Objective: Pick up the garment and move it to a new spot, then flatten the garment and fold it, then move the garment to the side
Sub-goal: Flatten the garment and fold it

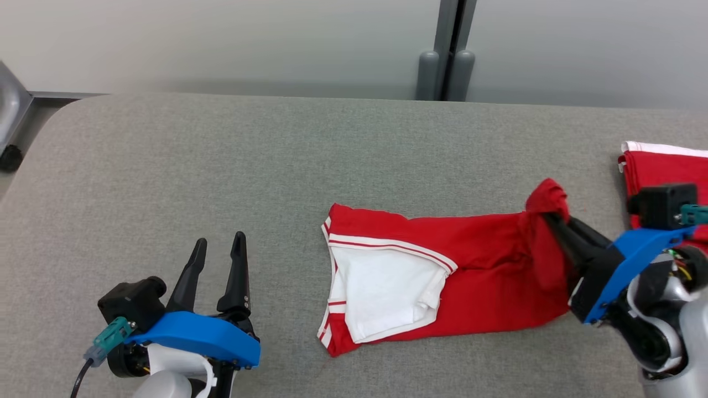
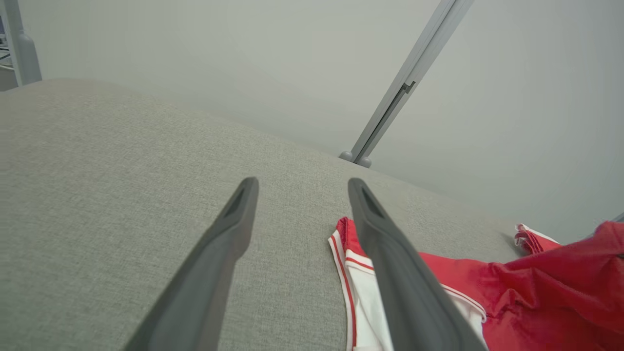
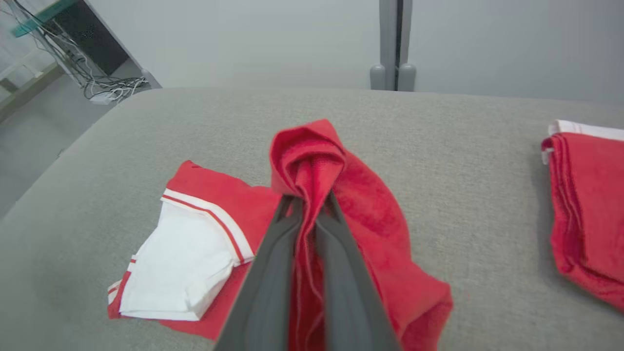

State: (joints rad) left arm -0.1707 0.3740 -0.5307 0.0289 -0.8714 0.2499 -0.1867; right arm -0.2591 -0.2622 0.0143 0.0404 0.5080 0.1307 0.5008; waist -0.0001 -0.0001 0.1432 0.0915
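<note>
A red garment point(image 1: 475, 276) with white sleeves and red-striped trim lies folded on the grey padded table point(image 1: 221, 166). Its right end is bunched and lifted off the surface, pinched between the fingers of my right gripper point(image 1: 547, 216), which is shut on it. From the right wrist, the red cloth point(image 3: 307, 161) rises in a peak above the closed fingertips point(image 3: 287, 204). My left gripper point(image 1: 220, 243) hovers open over bare table to the left of the garment, holding nothing. From the left wrist, its fingers point(image 2: 385, 253) partly cover the garment's white sleeve point(image 2: 360, 302).
Another folded red and white garment point(image 1: 664, 166) lies at the table's right edge, also seen as a red stack point(image 3: 585, 209) from the right wrist. A grey partition post point(image 1: 445, 66) stands behind the table. Cables and furniture point(image 3: 87, 58) sit off the far left corner.
</note>
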